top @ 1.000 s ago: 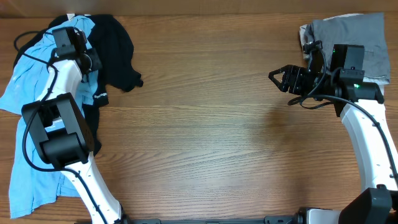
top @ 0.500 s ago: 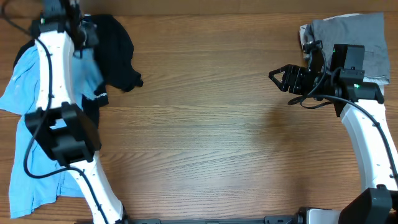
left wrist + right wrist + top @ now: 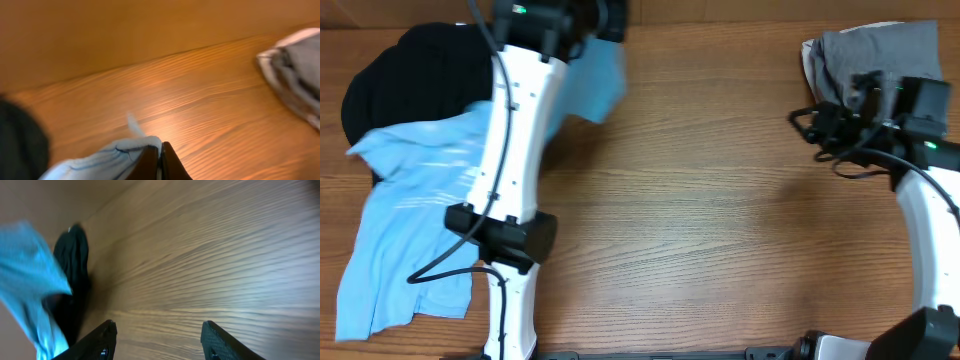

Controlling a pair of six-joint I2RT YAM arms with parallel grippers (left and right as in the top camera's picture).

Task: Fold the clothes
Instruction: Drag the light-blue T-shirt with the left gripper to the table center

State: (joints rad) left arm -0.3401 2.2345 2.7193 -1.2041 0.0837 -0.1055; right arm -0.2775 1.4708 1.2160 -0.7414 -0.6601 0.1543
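Light blue T-shirt (image 3: pixel 420 200) edge is pinched by closed left gripper (image 3: pixel 159 160) at 11 o'clock; spreading flat is judged next. Right gripper (image 3: pixel 157 339) is parted, empty.

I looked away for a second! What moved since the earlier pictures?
The left gripper, shut on the light blue T-shirt, swung right from the far-left pile, dragging the shirt along and baring more of the black shirt. The right gripper pulled back rightward, open. The grey clothes stayed put.
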